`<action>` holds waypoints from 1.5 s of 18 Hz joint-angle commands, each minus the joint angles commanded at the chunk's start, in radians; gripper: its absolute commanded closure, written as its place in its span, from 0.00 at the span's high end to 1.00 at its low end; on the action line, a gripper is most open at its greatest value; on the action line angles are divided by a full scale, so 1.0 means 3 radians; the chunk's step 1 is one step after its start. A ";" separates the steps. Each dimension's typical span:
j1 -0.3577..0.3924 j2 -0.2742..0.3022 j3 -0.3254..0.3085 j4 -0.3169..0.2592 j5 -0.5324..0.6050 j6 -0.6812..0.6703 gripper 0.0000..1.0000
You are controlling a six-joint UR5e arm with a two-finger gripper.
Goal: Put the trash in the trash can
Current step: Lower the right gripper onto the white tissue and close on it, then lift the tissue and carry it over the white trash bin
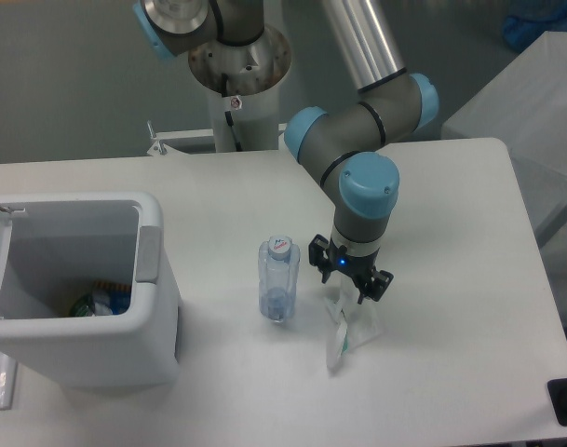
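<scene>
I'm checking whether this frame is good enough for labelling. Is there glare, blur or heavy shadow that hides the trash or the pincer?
Camera view: even, soft light, only faint shadows beside the bin. The clear bottle and the wrapper are pale against the white table, so their edges are weak. The pincer looks a little soft, its fingertips hard to separate.

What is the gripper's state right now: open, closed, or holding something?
Gripper: open, holding nothing, poised directly over the wrapper.
</scene>
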State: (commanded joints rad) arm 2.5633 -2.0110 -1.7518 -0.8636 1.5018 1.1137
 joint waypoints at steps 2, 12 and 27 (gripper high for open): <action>0.0026 0.0010 0.0036 -0.0010 -0.0025 0.0000 0.00; 0.0148 0.0036 0.0306 -0.0041 -0.0536 -0.0321 0.00; 0.0317 0.0347 0.0655 -0.0041 -0.2372 -0.1590 0.00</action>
State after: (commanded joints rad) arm 2.6585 -1.9070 -1.5555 -0.8759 0.7902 0.6368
